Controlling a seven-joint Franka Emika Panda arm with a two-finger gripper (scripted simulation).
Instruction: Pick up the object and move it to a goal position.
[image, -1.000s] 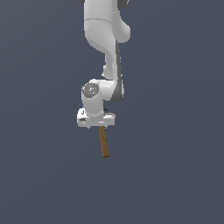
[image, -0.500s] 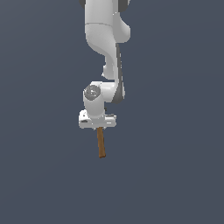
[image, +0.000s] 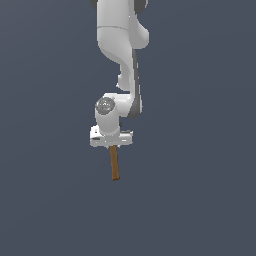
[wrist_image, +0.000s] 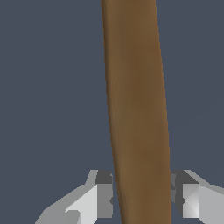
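Observation:
The brown wooden rod (image: 115, 163) lies flat under my white gripper (image: 112, 146) in the exterior view, its far end hidden behind the gripper. In the wrist view the rod (wrist_image: 135, 109) fills the middle of the picture, and my gripper (wrist_image: 142, 197) is shut on it, with a grey fingertip (wrist_image: 104, 194) pressed to one side and another (wrist_image: 183, 194) to the other side. The rod still lies on the floor.
The white arm (image: 122, 55) rises from the gripper to the top of the exterior view. Behind everything is a plain dark grey-blue background with no other objects in sight.
The gripper has shifted a little toward the exterior view's right. The rod now lies straighter in the exterior view. The fingers have closed on the rod.

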